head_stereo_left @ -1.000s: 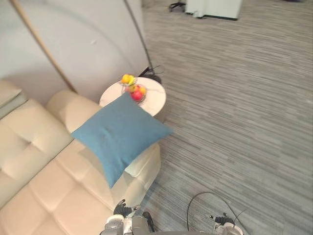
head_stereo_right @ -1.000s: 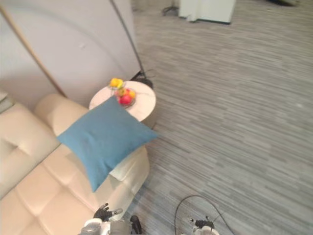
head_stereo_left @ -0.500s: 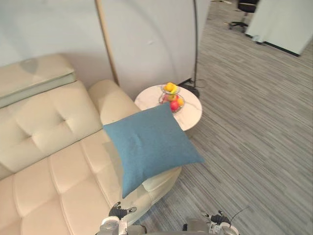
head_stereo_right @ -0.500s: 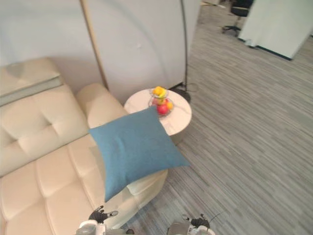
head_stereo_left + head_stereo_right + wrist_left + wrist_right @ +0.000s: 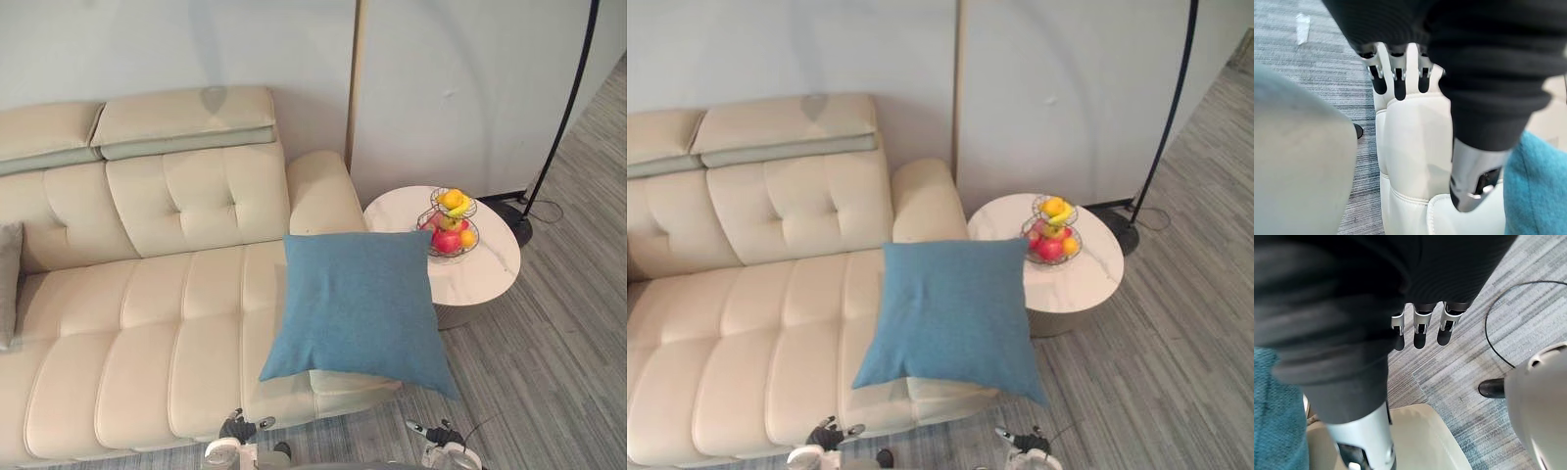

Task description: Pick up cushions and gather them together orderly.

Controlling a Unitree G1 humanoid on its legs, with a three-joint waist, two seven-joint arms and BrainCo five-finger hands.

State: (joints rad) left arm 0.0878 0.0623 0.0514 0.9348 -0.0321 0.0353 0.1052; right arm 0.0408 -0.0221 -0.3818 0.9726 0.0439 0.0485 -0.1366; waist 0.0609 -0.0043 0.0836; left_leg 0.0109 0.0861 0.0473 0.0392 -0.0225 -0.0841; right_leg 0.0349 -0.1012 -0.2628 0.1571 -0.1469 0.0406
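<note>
A blue square cushion [image 5: 358, 308] lies on the right end of the cream sofa [image 5: 167, 323], with its lower corner hanging past the front edge. It also shows in the left wrist view as the blue cushion [image 5: 1537, 191] and in the right wrist view [image 5: 1273, 411]. A grey cushion [image 5: 8, 284] peeks in on the seat at the far left. My left hand [image 5: 1397, 68] hangs low in front of the sofa, fingers straight and holding nothing. My right hand [image 5: 1420, 328] hangs over the carpet beside the sofa corner, also straight-fingered and empty.
A round white side table [image 5: 490, 269] stands right of the sofa and carries a wire basket of fruit [image 5: 449, 223]. A floor lamp's black pole [image 5: 566, 108] and base [image 5: 511, 213] stand behind it. Grey striped carpet [image 5: 568, 372] stretches to the right.
The camera has swung left, so more of the sofa and part of the grey cushion now show. The blue cushion and the table have not moved, but both hands have.
</note>
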